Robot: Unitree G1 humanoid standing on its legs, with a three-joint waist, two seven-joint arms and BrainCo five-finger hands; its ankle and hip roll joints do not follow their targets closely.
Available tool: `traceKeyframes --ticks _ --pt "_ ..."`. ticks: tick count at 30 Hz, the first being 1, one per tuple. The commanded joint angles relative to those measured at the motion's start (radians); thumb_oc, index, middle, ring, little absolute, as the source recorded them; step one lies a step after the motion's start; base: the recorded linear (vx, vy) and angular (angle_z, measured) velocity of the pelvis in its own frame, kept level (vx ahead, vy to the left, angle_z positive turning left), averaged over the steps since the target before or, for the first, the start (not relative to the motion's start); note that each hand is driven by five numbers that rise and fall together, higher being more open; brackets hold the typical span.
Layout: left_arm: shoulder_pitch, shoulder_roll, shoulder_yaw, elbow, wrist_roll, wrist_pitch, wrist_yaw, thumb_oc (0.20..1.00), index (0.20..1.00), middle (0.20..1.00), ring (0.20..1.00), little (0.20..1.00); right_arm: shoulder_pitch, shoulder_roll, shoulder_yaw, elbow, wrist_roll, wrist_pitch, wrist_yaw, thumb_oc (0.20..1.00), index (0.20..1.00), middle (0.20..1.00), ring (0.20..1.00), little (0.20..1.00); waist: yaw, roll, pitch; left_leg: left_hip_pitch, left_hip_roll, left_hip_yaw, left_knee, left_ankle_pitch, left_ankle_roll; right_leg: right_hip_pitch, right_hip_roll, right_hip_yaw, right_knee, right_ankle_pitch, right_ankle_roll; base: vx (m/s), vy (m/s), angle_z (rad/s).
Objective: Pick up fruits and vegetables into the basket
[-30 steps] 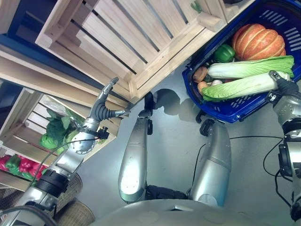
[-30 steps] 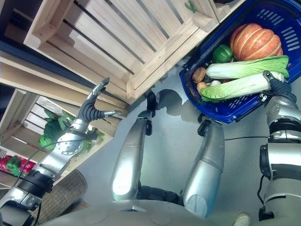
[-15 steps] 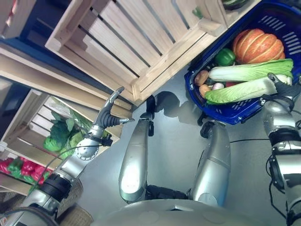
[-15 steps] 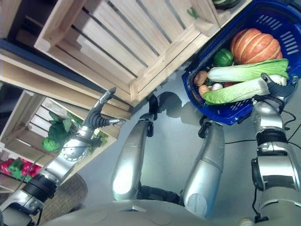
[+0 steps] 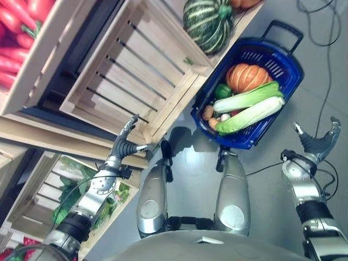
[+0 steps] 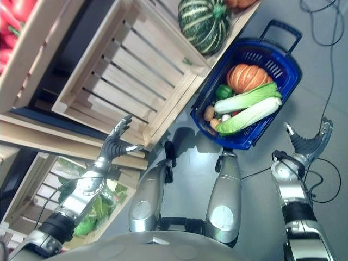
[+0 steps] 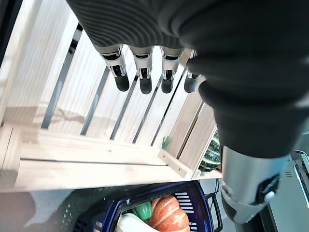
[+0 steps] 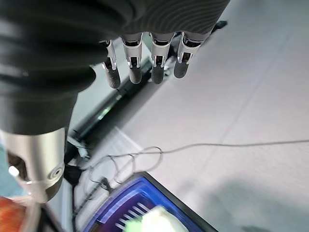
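We see our right hand point(image 8: 145, 58) held out over the grey floor point(image 8: 251, 96), with its fingers point(image 8: 157, 67) straight and holding nothing. The thumb point(image 8: 36, 159) sticks out to one side. A thin cable point(image 8: 217, 144) lies across the floor. Past the hand sits the corner of the blue basket point(image 8: 130, 205), with something pale green point(image 8: 157, 218) inside it.

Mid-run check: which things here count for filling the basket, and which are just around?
Job: blue basket; orange pumpkin, green pepper and two cabbages inside it; striped green squash; leafy greens; red peppers.
Around: empty wooden crate.
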Motion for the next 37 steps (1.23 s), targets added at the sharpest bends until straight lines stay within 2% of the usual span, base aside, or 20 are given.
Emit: traceKeyframes --ticks 1,4,9,10,13,16,21,27,32,37 --pt "0.120 0.024 0.057 0.006 -0.020 -0.018 -0.073 1.000 1.000 1.000 1.000 1.000 0.077 0.024 -0.015 -0.054 -0.068 -0.046 0.082 1.000 1.000 1.000 1.000 1.000 -0.008 -0.075 -0.129 -0.022 -0.006 0.012 -0.035 -0.005 0.051 0.091 -0.003 -0.004 -0.031 -0.069 0.059 0.23 0.041 -0.14" --pt "0.161 -0.011 0.076 0.069 0.003 0.001 -0.148 1.000 1.000 1.000 1.000 1.000 0.150 0.053 0.040 -0.033 -0.087 -0.016 0.267 1.000 1.000 1.000 1.000 1.000 -0.001 -0.101 -0.216 0.050 -0.006 0.012 -0.079 -0.005 0.054 0.179 0.004 -0.012 -0.101 -0.053 0.071 0.23 0.059 -0.06" --pt "0.182 -0.060 0.103 0.177 -0.029 0.046 -0.269 1.000 1.000 1.000 1.000 1.000 0.206 0.102 0.150 0.050 -0.058 0.027 0.546 1.000 1.000 1.000 1.000 1.000 0.019 -0.132 -0.324 0.129 -0.002 0.025 -0.126 -0.013 0.054 0.271 0.006 -0.032 -0.178 -0.027 0.087 0.17 0.073 -0.01" --pt "0.182 -0.064 0.103 0.186 -0.027 0.044 -0.274 1.000 1.000 1.000 1.000 1.000 0.208 0.105 0.157 0.056 -0.058 0.026 0.554 1.000 1.000 1.000 1.000 1.000 0.019 -0.133 -0.329 0.134 -0.001 0.026 -0.130 -0.013 0.054 0.277 0.006 -0.033 -0.183 -0.025 0.088 0.07 0.063 0.00" --pt "0.166 -0.090 0.093 0.260 -0.031 0.054 -0.331 1.000 1.000 1.000 1.000 1.000 0.206 0.141 0.216 0.108 -0.008 0.039 0.706 1.000 1.000 1.000 1.000 1.000 0.027 -0.145 -0.362 0.167 -0.003 0.034 -0.164 -0.007 0.051 0.315 0.006 -0.045 -0.219 -0.011 0.094 0.03 0.057 0.00" --pt "0.151 -0.110 0.085 0.314 -0.025 0.074 -0.377 1.000 1.000 1.000 1.000 1.000 0.199 0.158 0.262 0.140 -0.019 0.045 0.788 1.000 1.000 1.000 1.000 1.000 0.034 -0.154 -0.378 0.183 -0.006 0.038 -0.178 -0.006 0.051 0.335 0.005 -0.054 -0.243 -0.001 0.097 -0.01 0.045 0.03" --pt "0.095 -0.144 0.056 0.468 0.021 0.098 -0.402 1.000 1.000 1.000 1.000 1.000 0.138 0.209 0.325 0.287 0.082 0.088 0.950 1.000 1.000 1.000 1.000 1.000 0.043 -0.161 -0.403 0.210 -0.014 0.046 -0.178 -0.016 0.057 0.367 0.001 -0.072 -0.269 0.011 0.096 -0.04 0.064 0.01" --pt "-0.010 -0.189 0.007 0.638 0.065 0.194 -0.423 1.000 1.000 1.000 1.000 1.000 0.041 0.273 0.379 0.515 0.137 0.155 1.104 1.000 1.000 1.000 1.000 1.000 0.051 -0.149 -0.414 0.238 -0.024 0.049 -0.183 -0.022 0.065 0.399 -0.006 -0.092 -0.280 0.017 0.095 -0.06 0.067 0.00" --pt "-0.040 -0.221 -0.011 0.708 0.075 0.236 -0.477 1.000 1.000 1.000 1.000 1.000 0.005 0.289 0.373 0.619 0.157 0.177 1.155 1.000 1.000 1.000 1.000 1.000 0.056 -0.144 -0.423 0.258 -0.032 0.052 -0.192 -0.026 0.068 0.418 -0.006 -0.104 -0.300 0.025 0.095 -0.03 0.032 0.04" --pt "-0.061 -0.246 -0.024 0.755 0.098 0.230 -0.501 1.000 1.000 1.000 1.000 1.000 -0.007 0.305 0.357 0.709 0.185 0.208 1.257 1.000 1.000 1.000 1.000 1.000 0.056 -0.139 -0.436 0.269 -0.039 0.057 -0.195 -0.032 0.074 0.430 -0.001 -0.109 -0.312 0.026 0.091 -0.01 0.010 0.02"
